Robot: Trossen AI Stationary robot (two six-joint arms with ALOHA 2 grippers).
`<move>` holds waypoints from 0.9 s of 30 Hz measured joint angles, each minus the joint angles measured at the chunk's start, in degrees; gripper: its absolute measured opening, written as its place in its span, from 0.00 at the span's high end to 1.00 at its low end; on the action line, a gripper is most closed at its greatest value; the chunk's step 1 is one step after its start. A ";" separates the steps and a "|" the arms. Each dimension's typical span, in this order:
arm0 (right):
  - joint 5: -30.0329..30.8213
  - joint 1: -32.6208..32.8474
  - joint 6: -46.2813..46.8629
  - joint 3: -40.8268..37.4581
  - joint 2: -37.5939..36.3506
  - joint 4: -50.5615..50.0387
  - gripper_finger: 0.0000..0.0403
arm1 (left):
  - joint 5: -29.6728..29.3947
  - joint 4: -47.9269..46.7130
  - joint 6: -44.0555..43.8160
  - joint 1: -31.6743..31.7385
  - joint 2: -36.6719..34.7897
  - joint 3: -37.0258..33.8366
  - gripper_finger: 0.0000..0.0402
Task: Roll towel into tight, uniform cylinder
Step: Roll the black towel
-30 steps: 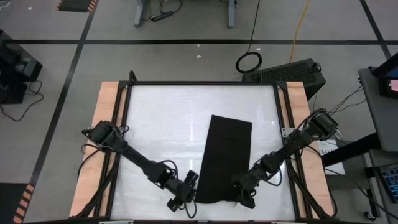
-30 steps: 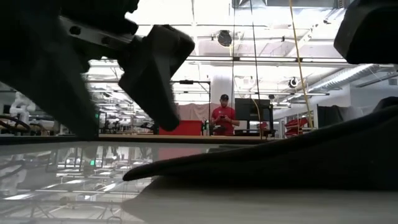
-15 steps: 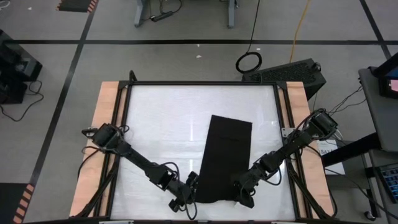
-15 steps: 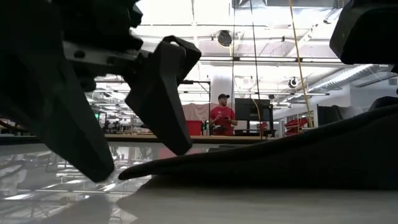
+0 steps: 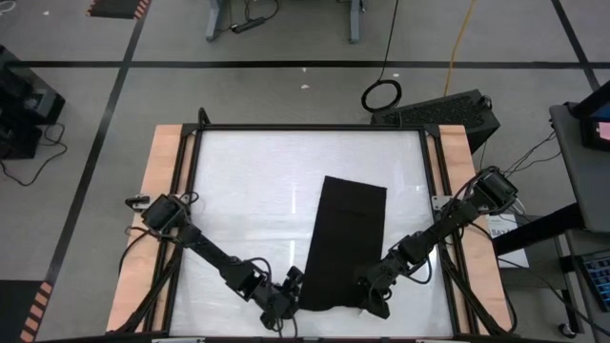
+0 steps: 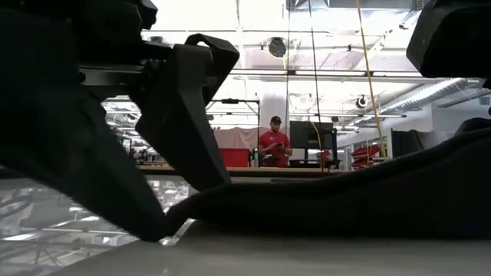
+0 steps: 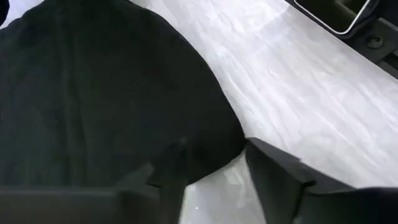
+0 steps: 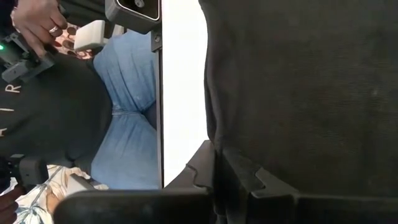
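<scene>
The black towel (image 5: 341, 243) lies on the white table as a long folded strip running from far to near. My left gripper (image 5: 286, 297) is open at the towel's near left corner (image 7: 227, 146), one finger over the cloth and one on the table beside it; the low view (image 6: 188, 207) shows the edge between the fingers. My right gripper (image 5: 370, 303) is shut on the towel at its near right corner. There the cloth rises off the table (image 6: 430, 176). No white tag shows. My left gripper has the towel's near left corner (image 7: 227, 146) between its open fingers, coming slanted from the table's left; whether the fingers touch the cloth I cannot tell. My right gripper holds the towel near its near right corner (image 8: 236, 149), coming slanted from the table's right. The cloth hides the place of contact. That end is raised off the table while the rest lies flat.
The table's black frame (image 5: 315, 127) and wooden side rails (image 5: 152, 219) bound the white surface. A person in blue jeans (image 8: 124, 106) stands close beyond the near edge. Another person in a red shirt (image 6: 275, 146) stands far off in the room.
My left gripper has gone down and toward the towel's near left corner, staying open; its fingers now stand on either side of the towel's edge. My right gripper and the towel have kept still.
</scene>
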 joint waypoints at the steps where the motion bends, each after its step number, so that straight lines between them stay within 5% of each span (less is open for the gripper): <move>1: 0.14 -0.04 0.00 0.00 0.00 -0.03 0.99 | 0.07 0.03 -0.05 0.10 0.02 0.00 0.65; 7: 0.26 -0.22 -0.02 0.00 0.00 -0.32 0.99 | 0.51 -0.03 -1.32 1.06 0.17 -0.02 0.97; 12: 0.04 -0.22 -1.31 0.00 0.00 -1.12 0.99 | 2.59 -0.77 -4.60 3.38 -0.29 -0.07 0.98; 21: 0.73 -0.17 -3.91 0.00 0.00 -3.19 0.99 | 19.91 -1.44 -11.07 8.89 -1.05 -0.13 0.99; 27: 2.70 0.72 -4.52 0.00 0.00 -3.79 0.99 | 26.06 -2.60 -15.07 10.89 -1.09 -0.13 0.99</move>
